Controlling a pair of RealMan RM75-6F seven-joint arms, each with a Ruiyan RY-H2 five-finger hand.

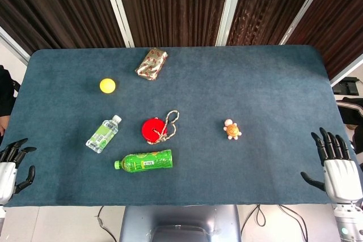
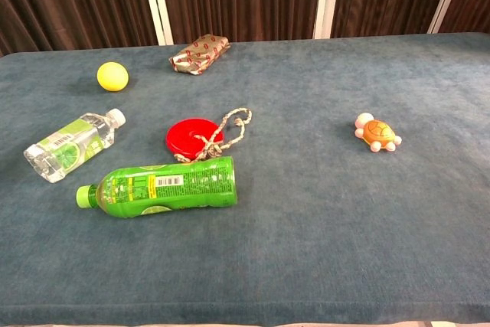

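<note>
Turtle toy (image 1: 231, 130) lies free on table (image 1: 272, 77), nothing gripping it | right robot hand (image 1: 336, 165) released, fingers spread, at near-right corner | left robot hand (image 1: 10, 165) released, empty, at near-left corner.

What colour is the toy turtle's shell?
Orange, with pink head and feet; toy turtle shows best in the chest view.

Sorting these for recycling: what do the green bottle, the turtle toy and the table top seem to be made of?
Green bottle: clear-looking plastic, glossy, with a printed label. Turtle toy: probably smooth rubber or plastic, slightly shiny. Table top: covered in matte blue fabric, felt-like with a fuzzy nap.
</note>
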